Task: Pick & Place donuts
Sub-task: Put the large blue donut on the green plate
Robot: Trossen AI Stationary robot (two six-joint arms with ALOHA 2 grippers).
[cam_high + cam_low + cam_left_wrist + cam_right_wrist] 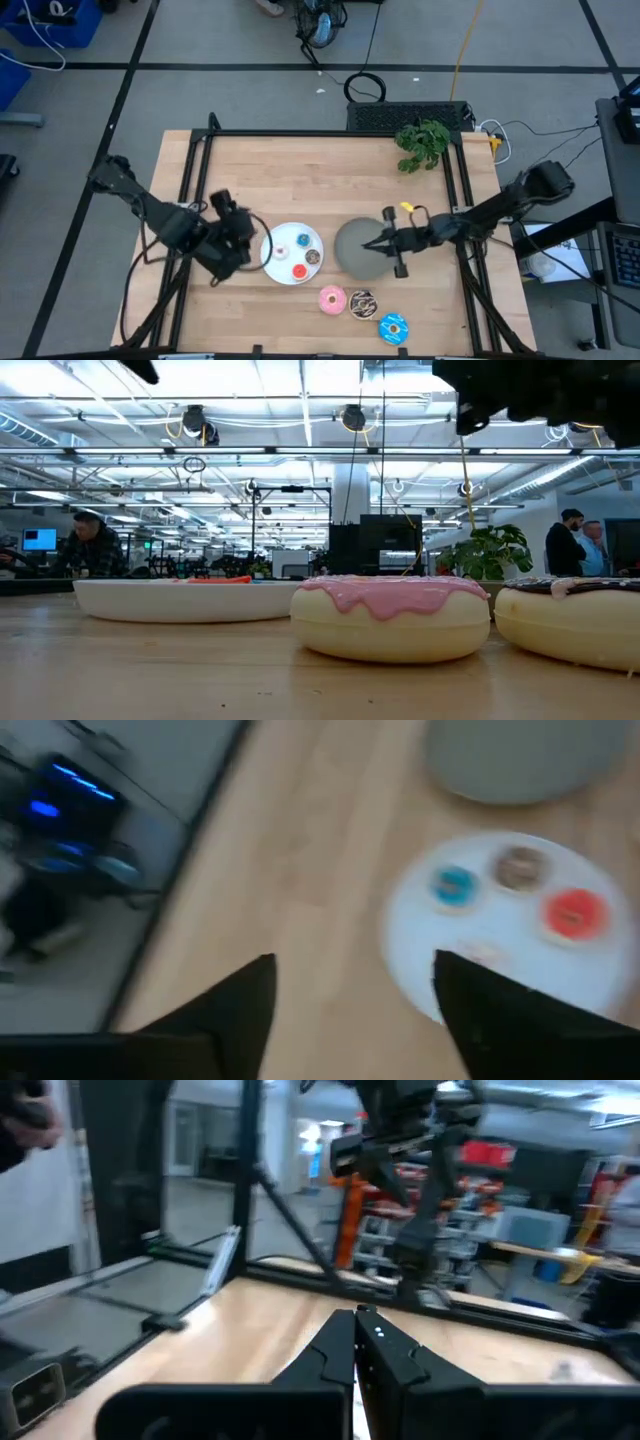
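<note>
While spread, left pincer (248,238) beside white plate (290,234)

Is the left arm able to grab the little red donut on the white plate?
Probably yes. The left gripper sits just beside the white plate with its fingers open, and only the small white donut lies between it and the red donut.

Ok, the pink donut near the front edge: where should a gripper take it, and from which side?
The pink donut lies flat on the table, hole up, with the chocolate-sprinkled donut close on one side. Probably come straight down from above and pinch across the ring, fingers set front to back, away from that neighbour.
</note>
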